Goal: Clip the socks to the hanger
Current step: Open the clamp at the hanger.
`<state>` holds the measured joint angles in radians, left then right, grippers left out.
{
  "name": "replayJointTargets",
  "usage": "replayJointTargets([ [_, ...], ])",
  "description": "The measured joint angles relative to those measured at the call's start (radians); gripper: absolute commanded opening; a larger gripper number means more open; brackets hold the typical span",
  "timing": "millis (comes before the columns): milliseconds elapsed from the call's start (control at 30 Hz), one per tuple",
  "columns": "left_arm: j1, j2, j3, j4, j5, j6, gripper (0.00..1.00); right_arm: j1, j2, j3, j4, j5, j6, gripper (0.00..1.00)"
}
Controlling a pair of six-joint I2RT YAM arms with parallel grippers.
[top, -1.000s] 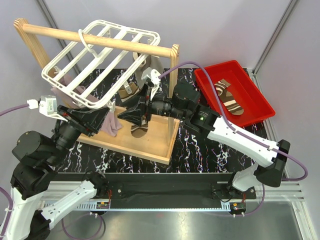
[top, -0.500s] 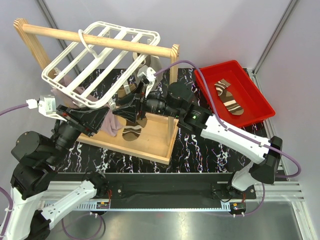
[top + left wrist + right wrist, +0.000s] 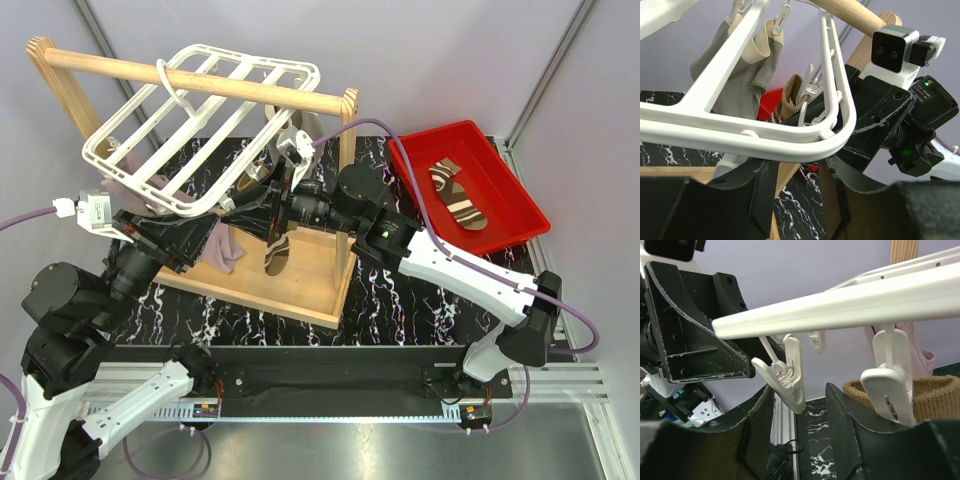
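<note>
Right gripper (image 3: 799, 390) has slid left since 1 s back, now under the hanger (image 3: 715, 127)'s near-R corner, jaws apart w/ a white clip (image 3: 790, 372) dangling at the gap, not pinched; left gripper (image 3: 799, 172) sits just below the hanger's near rim, jaws apart too. Wooden rail stand (image 3: 100, 64) carries the hanger, and a mauve cloth (image 3: 225, 255) & grey-beige cloth (image 3: 735, 85) hung beneath it crowd both grippers. One striped sock (image 3: 276, 255) hangs below the hanger's corner, just under the right gripper, but what holds it is hidden; second sock (image 3: 455, 195) lies in the red bin (image 3: 500, 180), well R of the hanger.
</note>
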<state>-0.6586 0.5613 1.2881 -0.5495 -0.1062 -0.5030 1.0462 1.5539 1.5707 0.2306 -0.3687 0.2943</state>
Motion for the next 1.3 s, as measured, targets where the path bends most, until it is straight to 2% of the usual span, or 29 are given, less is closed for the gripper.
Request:
replayJointTargets([
  [133, 0.000, 0.000, 0.000, 0.003, 0.003, -0.007, 0.40, 0.000, 0.000, 0.000, 0.025, -0.018, 0.019, 0.35],
  [167, 0.000, 0.000, 0.000, 0.005, 0.003, -0.010, 0.39, 0.000, 0.002, 0.000, 0.029, -0.019, 0.024, 0.27],
  [233, 0.000, 0.000, 0.000, 0.008, 0.003, -0.015, 0.39, 0.000, 0.003, 0.000, 0.038, -0.019, 0.036, 0.21],
  [267, 0.000, -0.001, 0.000, 0.008, 0.004, -0.019, 0.39, 0.000, 0.004, 0.000, 0.040, -0.022, 0.042, 0.14],
  [400, 0.000, -0.006, 0.000, 0.009, 0.003, -0.042, 0.48, 0.000, 0.004, 0.000, 0.050, -0.037, 0.063, 0.00],
  [533, 0.000, -0.025, -0.010, 0.027, 0.002, -0.096, 0.59, 0.001, 0.004, 0.004, 0.027, -0.048, 0.078, 0.00],
  [667, 0.000, -0.064, -0.061, 0.067, -0.010, -0.204, 0.63, 0.001, 0.004, 0.055, -0.077, -0.079, 0.105, 0.00],
  [1033, 0.000, -0.016, -0.087, 0.098, -0.021, -0.547, 0.62, 0.001, 0.020, 0.216, -0.328, -0.132, 0.125, 0.00],
  [1300, 0.000, -0.006, -0.087, 0.095, -0.021, -0.615, 0.63, -0.001, 0.057, 0.297, -0.466, -0.153, 0.093, 0.00],
])
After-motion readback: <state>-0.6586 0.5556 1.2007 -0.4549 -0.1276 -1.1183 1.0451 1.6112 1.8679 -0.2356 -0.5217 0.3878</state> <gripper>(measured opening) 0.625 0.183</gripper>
